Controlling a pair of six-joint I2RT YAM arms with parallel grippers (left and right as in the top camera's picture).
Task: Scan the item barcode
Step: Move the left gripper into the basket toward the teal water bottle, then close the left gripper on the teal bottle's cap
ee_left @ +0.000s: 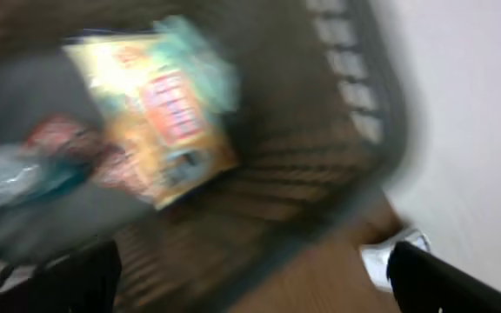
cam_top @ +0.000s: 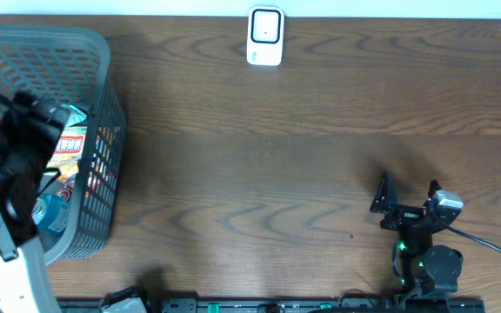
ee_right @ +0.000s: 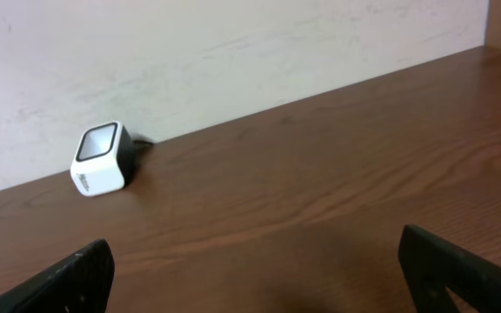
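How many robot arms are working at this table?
2. The left arm hangs over the grey basket at the left end; the right arm sits by the front edge on the right. None seem hidden.

Snack packet (cam_top: 70,148) lies in the basket (cam_top: 104,104), left gripper (ee_left: 250,283) over it, scanner (cam_top: 265,36) well right of and behind the basket, right gripper (cam_top: 407,187) far right, nearer front.

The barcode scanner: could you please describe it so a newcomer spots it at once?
Follow the far edge of the wooden table, by the pale wall. Near its middle stands the barcode scanner, a small white box with a grey window. It stands alone, far from the grey basket at the left.
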